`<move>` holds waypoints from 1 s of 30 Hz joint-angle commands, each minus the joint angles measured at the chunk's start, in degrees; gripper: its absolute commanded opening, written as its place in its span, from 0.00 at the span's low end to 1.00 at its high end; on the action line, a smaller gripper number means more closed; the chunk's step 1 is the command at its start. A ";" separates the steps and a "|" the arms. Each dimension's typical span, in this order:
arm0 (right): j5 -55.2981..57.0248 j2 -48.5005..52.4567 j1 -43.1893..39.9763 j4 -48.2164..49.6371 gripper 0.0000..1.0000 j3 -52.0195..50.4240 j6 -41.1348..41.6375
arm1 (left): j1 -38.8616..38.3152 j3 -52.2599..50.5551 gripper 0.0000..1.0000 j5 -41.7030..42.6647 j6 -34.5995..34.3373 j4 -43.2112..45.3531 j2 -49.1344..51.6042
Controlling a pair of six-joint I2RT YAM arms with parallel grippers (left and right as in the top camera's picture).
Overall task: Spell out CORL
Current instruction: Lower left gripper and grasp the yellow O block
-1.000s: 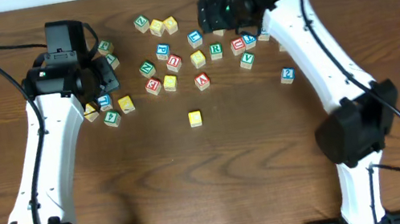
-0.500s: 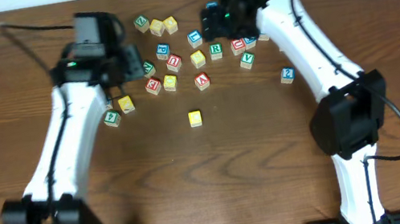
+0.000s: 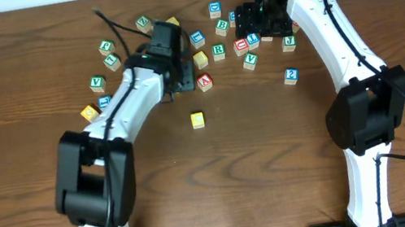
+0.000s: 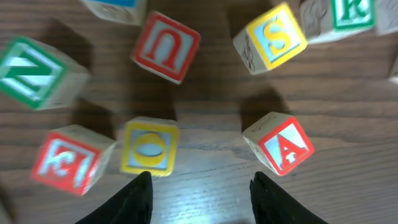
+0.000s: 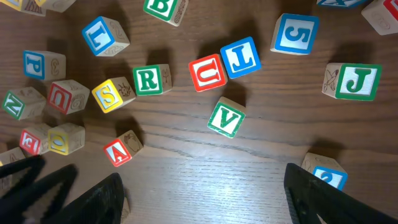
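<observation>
left end effector [image 4: 199,198]: open, empty, over the tabletop [image 4: 205,171]; tips just near of O block and A block [image 4: 280,144]
O block [image 4: 149,147]: yellow, left of A block
right end effector [image 5: 202,204]: wide open, empty
R block [image 5: 147,79]: green, right of S block [image 5: 113,94]
L block [image 5: 106,35]: blue, far-left of R block
lone block [image 3: 198,119]: yellow, near of cluster; letter illegible

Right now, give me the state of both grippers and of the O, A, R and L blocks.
left gripper, open, fingers empty, above the table.
right gripper, open, fingers empty.
O block, flat on the table, letter up, untouched.
A block, flat on the table, letter up, untouched.
R block, flat, letter up, untouched.
L block, flat, letter up, untouched.
</observation>
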 commanded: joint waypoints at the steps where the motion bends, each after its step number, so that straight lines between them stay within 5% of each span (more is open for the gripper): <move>1: -0.20 0.35 0.31 -0.46 0.77 0.37 -0.81 | -0.48 1.62 0.50 -3.26 2.69 0.85 2.43; 16: -0.17 0.35 0.35 -1.99 0.79 0.37 -0.81 | 0.24 4.31 0.50 -10.03 8.00 0.92 2.91; 30: -0.17 0.35 0.35 -2.36 0.79 0.37 -0.79 | 0.81 4.22 0.50 -7.13 8.15 1.44 7.67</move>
